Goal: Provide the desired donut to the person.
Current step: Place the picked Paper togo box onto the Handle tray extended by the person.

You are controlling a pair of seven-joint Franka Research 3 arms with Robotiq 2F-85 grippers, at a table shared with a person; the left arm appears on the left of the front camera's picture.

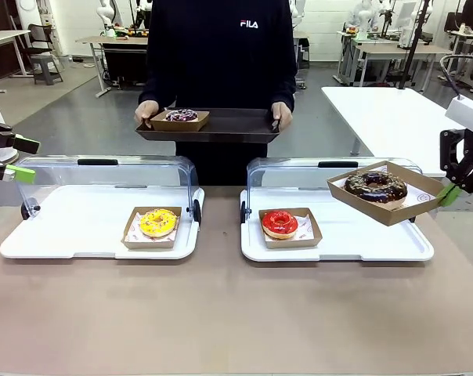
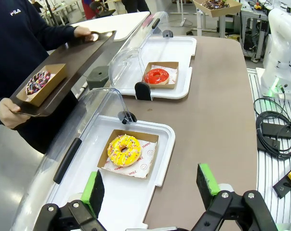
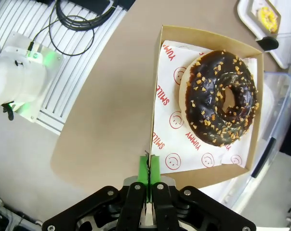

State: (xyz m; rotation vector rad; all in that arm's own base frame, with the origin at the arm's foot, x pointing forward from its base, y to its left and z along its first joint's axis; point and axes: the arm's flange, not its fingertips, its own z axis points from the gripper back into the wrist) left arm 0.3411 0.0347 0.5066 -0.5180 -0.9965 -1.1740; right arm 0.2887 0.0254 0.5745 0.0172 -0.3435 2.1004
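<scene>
Chocolate-glazed donut with nut crumbs [image 1: 375, 186] sits in a tilted brown cardboard box [image 1: 385, 193] held aloft over the counter's right side, above the right white tray [image 1: 338, 247]; the right end effector [image 1: 448, 195] is clamped on the box's edge. On that tray a red-glazed donut [image 1: 279, 223] lies in its own cardboard box. The left white tray [image 1: 80, 239] carries a yellow sprinkled donut [image 1: 157, 222], boxed. Beyond the far edge, the person [image 1: 221, 55] holds a dark serving tray [image 1: 221, 125] bearing a boxed purple-sprinkled donut [image 1: 181, 116].

Left wrist view: the left end effector [image 2: 150, 187] hangs with fingers wide apart over the left tray.

Right wrist view: green pads [image 3: 149, 174] pinch the box wall together.
</scene>
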